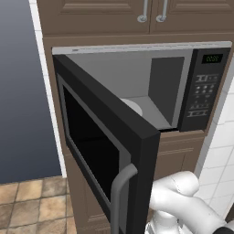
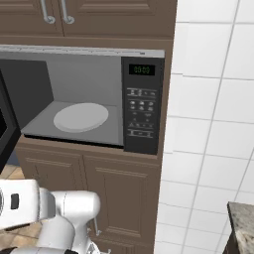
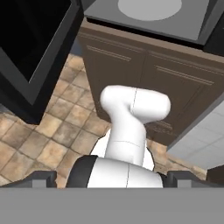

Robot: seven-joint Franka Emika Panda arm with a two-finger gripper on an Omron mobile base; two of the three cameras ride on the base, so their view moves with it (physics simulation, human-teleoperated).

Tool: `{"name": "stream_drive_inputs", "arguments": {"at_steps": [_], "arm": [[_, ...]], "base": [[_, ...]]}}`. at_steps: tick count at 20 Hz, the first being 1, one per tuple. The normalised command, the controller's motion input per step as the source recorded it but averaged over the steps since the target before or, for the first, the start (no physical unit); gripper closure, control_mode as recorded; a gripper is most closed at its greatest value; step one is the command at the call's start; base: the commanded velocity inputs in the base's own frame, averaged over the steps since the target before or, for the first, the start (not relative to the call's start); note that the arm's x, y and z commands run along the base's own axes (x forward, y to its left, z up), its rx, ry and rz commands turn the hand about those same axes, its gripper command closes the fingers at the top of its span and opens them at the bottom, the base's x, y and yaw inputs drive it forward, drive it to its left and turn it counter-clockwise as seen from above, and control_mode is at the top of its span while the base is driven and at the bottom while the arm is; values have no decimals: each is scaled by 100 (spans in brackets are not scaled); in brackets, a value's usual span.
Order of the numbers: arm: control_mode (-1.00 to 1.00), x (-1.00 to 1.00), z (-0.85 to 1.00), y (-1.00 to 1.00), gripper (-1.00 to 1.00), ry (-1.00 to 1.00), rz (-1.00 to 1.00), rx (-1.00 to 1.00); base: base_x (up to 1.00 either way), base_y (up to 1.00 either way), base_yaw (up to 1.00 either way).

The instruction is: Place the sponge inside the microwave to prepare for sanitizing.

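Microwave (image 2: 142,104) door (image 1: 105,151) hangs open over brown cabinets (image 2: 121,198); gripper (image 3: 107,179) jaws spread apart

Microwave (image 2: 89,99), cavity: we find the front fully open, grey interior free above a round turntable plate (image 2: 80,117) lying flat on its floor.

Door (image 1: 109,151): swung out to the left, standing edge-on toward us in the left base view, its curved grey handle (image 1: 119,192) jutting at the free edge. We count it the main obstacle on the left side of any approach.

Button panel (image 2: 142,104): closes off the right side of the opening.

Wooden cabinets (image 2: 104,193): shut fronts directly below the cavity; more above.

Tiled wall (image 2: 213,124): bounds the right.

Floor (image 3: 48,131): open tiles below the door.
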Motion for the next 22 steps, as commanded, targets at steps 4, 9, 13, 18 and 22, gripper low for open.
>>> {"name": "stream_drive_inputs", "arguments": {"at_steps": [4,9,13,18,22], "arm": [[-100,45,-1,-45,-100,0,0,8],[-100,77,-16,-48,-100,12,-25,2],[-100,63,-11,-65,-100,13,-36,0],[-100,46,-15,-76,-100,16,-51,0],[-100,24,-25,-66,-100,5,-53,-7]], "base": [[0,0,0],[0,0,0],[0,0,0],[0,0,0],[0,0,0]]}}
